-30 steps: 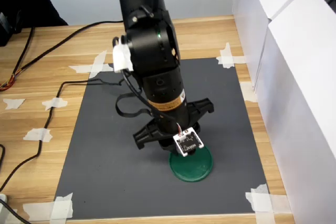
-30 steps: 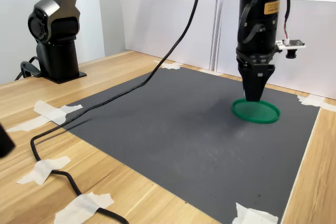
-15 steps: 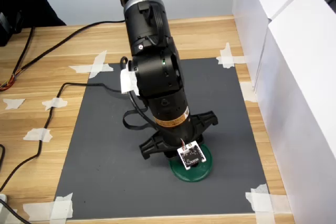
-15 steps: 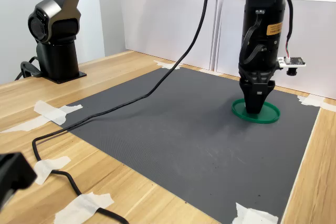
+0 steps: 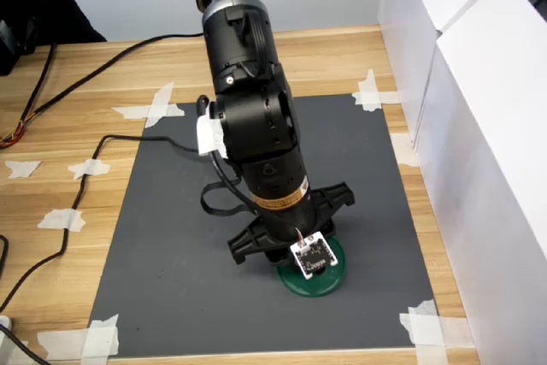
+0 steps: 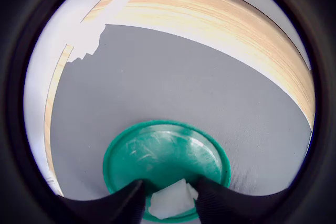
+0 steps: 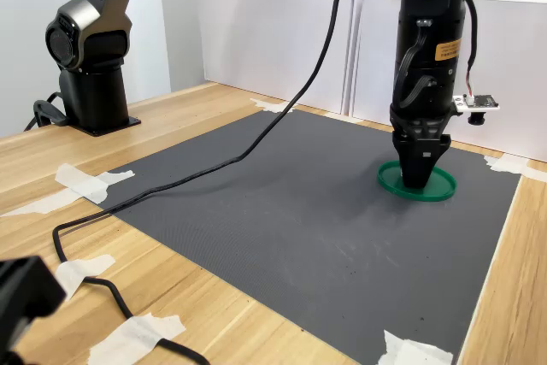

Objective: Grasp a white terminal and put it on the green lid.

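Note:
The green lid (image 6: 157, 153) lies on the grey mat (image 6: 173, 87). In the wrist view my gripper (image 6: 170, 193) stands low over the lid's near rim, its two dark fingers (image 6: 123, 199) open around the small white terminal (image 6: 170, 201). The terminal sits at or just above the lid's surface. In the second exterior view the gripper (image 7: 416, 180) points straight down into the lid (image 7: 438, 190). The first exterior view has the arm and its wrist camera board (image 5: 310, 254) covering most of the lid (image 5: 332, 278), and the terminal is hidden there.
A black cable (image 7: 214, 164) trails across the mat from the arm. White tape pieces (image 5: 156, 107) hold the mat's corners to the wooden table (image 5: 77, 126). White panels (image 5: 479, 108) wall in the first exterior view's right. The arm's base (image 7: 90, 83) stands at the second exterior view's left.
The arm has come down over the green lid, bringing the gripper's tips from above the lid to its surface. The cable shifted with it.

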